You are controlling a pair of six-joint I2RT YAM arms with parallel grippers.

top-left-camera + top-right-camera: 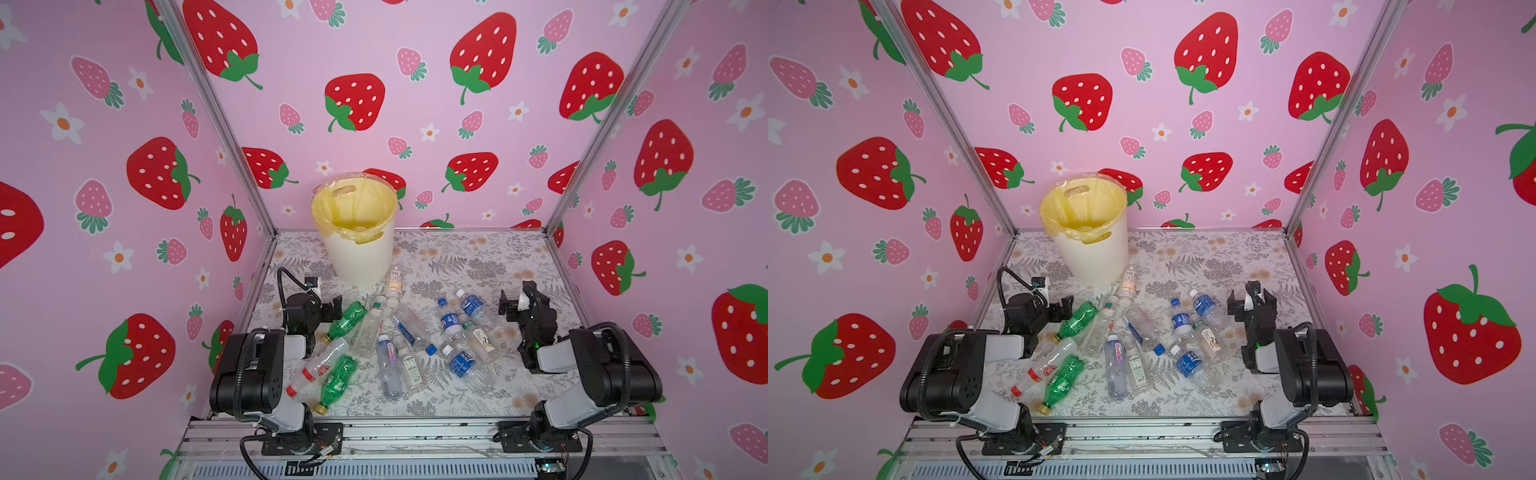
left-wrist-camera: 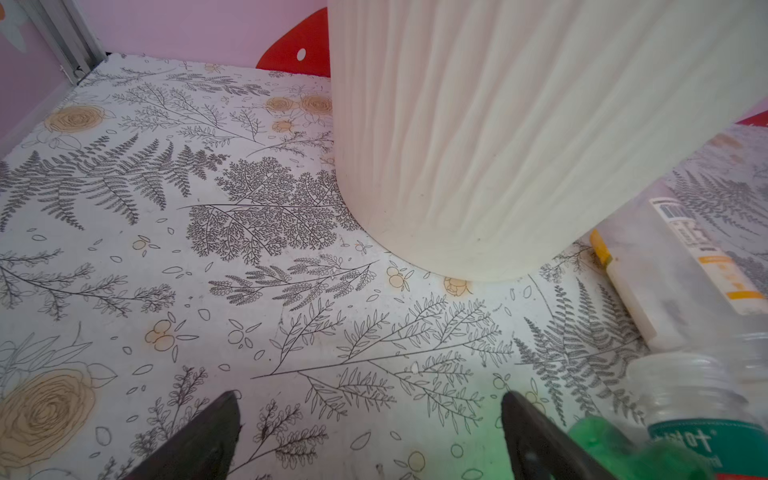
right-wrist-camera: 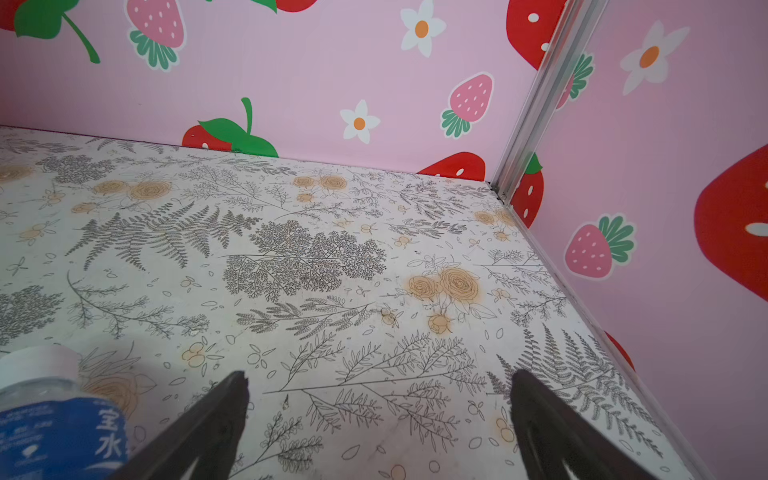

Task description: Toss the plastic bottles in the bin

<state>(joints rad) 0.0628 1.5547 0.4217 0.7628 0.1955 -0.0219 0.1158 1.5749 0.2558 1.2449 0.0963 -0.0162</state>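
Several plastic bottles lie scattered mid-table in both top views: a green one [image 1: 347,322] beside my left gripper [image 1: 331,309], another green one [image 1: 337,382] nearer the front, and blue-labelled clear ones [image 1: 471,306] on the right. The cream ribbed bin [image 1: 359,249] with its yellowish liner stands behind them at the back left. My left gripper [image 2: 370,436] is open over bare table, facing the bin wall [image 2: 498,124], with a green bottle [image 2: 602,446] just outside one finger. My right gripper [image 3: 380,419] is open and empty, a blue-labelled bottle [image 3: 54,415] off to its side.
Pink strawberry walls close in the table on three sides, with metal posts [image 1: 557,224] at the back corners. A small orange-labelled bottle [image 2: 685,266] lies against the foot of the bin. An aluminium rail [image 1: 415,436] runs along the front edge.
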